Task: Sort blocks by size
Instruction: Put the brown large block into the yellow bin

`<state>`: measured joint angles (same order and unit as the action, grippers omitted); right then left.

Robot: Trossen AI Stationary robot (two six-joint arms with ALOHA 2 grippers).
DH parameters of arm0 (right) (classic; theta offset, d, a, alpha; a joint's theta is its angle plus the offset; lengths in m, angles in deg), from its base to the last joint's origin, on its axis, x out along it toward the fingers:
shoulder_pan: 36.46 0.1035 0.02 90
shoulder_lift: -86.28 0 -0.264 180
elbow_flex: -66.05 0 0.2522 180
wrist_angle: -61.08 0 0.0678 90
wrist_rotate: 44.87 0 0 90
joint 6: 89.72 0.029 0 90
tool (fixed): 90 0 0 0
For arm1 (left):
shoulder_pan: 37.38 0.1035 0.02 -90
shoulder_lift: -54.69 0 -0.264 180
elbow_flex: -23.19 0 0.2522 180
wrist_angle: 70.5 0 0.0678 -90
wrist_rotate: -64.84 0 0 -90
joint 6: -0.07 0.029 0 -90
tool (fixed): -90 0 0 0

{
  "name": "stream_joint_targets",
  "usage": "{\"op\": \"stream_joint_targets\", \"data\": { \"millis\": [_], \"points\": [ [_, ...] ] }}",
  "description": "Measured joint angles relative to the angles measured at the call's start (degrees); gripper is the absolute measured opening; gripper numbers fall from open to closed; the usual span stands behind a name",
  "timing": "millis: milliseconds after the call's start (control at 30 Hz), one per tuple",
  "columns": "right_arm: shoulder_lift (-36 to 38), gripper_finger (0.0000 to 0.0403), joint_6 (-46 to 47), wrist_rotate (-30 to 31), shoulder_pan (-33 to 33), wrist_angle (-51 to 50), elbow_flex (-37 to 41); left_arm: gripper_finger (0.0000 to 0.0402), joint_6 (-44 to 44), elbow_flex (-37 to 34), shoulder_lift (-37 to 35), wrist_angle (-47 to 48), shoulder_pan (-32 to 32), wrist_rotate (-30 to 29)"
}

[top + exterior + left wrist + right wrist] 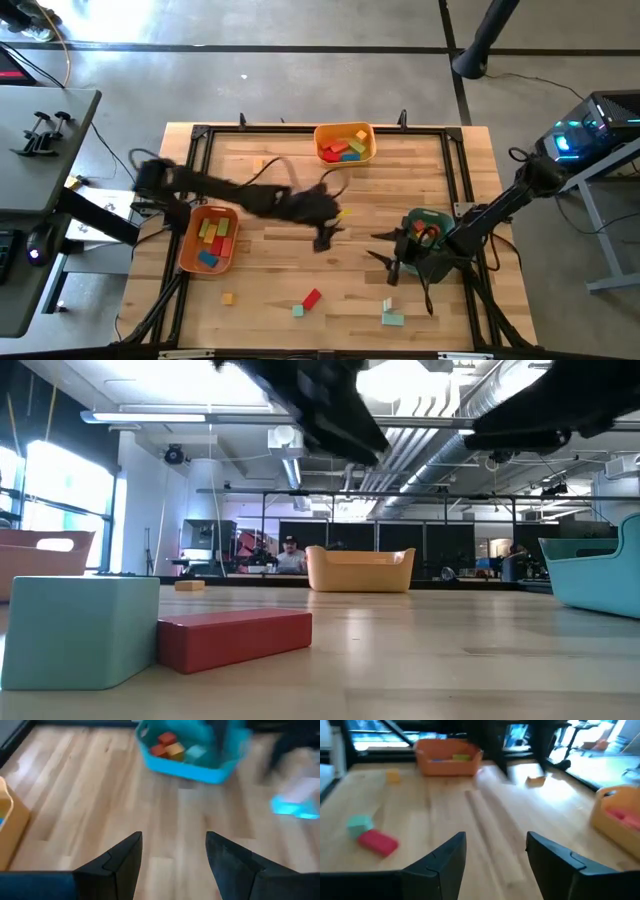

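sorting is mid-way: the orange tray, yellow tray and teal tray all hold blocks, while loose ones wait on the desk. left claw hangs wide and empty over the desk's middle. right claw is wide and empty beside the teal tray. red block and teal block lie touching near the front edge, well apart from both; next comes a reach down to the other teal block near the front right.
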<state>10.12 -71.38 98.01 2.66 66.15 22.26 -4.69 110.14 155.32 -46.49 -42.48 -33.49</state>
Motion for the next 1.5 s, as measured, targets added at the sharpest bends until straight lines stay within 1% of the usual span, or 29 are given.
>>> {"op": "stream_joint_targets", "data": {
  "millis": [67, 133, 267, 333, 367, 433, 467, 533, 633, 733, 800, 867, 933, 1100, 1200, 1300, 1400, 1500],
  "points": [
    [-0.3, 0.0202, -2.6, 0.0, -1.6, 2.5, 0.0, 0.0203, -1.0, -5.7, -4.3, -4.4, -3.0, -3.3],
    [-0.4, 0.0202, -5.7, -2.4, -3.3, 5.5, 0.0, 0.0203, -1.3, -10.4, -8.0, -8.5, -6.2, -7.7],
    [-0.1, 0.0202, -12.1, -12.1, -5.1, 12.7, -0.4, 0.0203, -3.7, -17.0, -12.3, -14.6, -12.4, -15.5],
    [1.0, 0.0202, -15.7, -18.1, -4.6, 12.1, -2.4, 0.0203, -5.4, -18.8, -12.7, -16.0, -15.0, -18.9],
    [1.9, 0.0202, -17.3, -20.7, -3.9, 10.3, -3.8, 0.0203, -6.0, -19.5, -12.8, -16.5, -16.1, -20.7],
    [3.4, 0.0202, -19.2, -24.0, -1.8, 3.4, -7.8, 0.0203, -7.4, -20.7, -12.8, -16.7, -18.1, -24.1],
    [3.9, 0.0202, -19.1, -24.5, -0.4, -1.6, -10.3, 0.0203, -8.4, -21.2, -12.6, -16.4, -18.9, -25.5],
    [4.2, 0.0202, -16.5, -23.0, 2.7, -12.6, -16.0, 0.0203, -10.3, -22.0, -12.3, -16.4, -20.2, -28.2],
    [3.5, 0.0202, -6.7, -20.1, 7.1, -31.9, -25.2, 0.0203, -12.0, -23.0, -12.3, -17.8, -21.4, -31.5],
    [1.9, 0.0202, 7.1, -20.1, 10.7, -48.6, -31.7, 0.0203, -11.8, -24.4, -12.3, -20.3, -21.6, -34.2],
    [0.9, 0.0202, 15.5, -20.4, 12.6, -53.0, -33.4, 0.0203, -11.7, -25.1, -12.2, -22.2, -21.5, -34.5],
    [-0.3, 0.0202, 19.5, -20.7, 14.2, -52.7, -33.1, 0.0203, -11.7, -25.5, -12.3, -24.0, -21.2, -34.7],
    [-1.8, 0.0202, 20.0, -22.0, 14.5, -51.5, -32.8, 0.0203, -11.6, -25.7, -12.3, -24.0, -21.1, -34.9],
    [-5.5, 0.0202, 16.7, -20.5, 12.3, -47.1, -32.8, 0.0203, -10.1, -25.7, -12.3, -25.2, -20.7, -34.7],
    [-6.7, 0.0202, 13.9, -24.1, 9.5, -45.9, -32.9, 0.0203, -9.7, -25.7, -12.3, -25.2, -20.7, -34.5],
    [-6.9, 0.0215, 14.2, -27.7, 6.7, -46.5, -32.9, 0.0203, -9.6, -25.7, -12.3, -24.9, -20.7, -34.3],
    [-6.9, 0.0242, 14.2, -31.5, 4.6, -47.0, -32.9, 0.0203, -9.7, -25.7, -12.2, -24.9, -20.8, -34.2],
    [-6.9, 0.0277, 14.2, -38.3, 3.0, -47.1, -32.9, 0.0203, -10.0, -25.7, -12.3, -24.9, -21.2, -34.3]
  ]
}}
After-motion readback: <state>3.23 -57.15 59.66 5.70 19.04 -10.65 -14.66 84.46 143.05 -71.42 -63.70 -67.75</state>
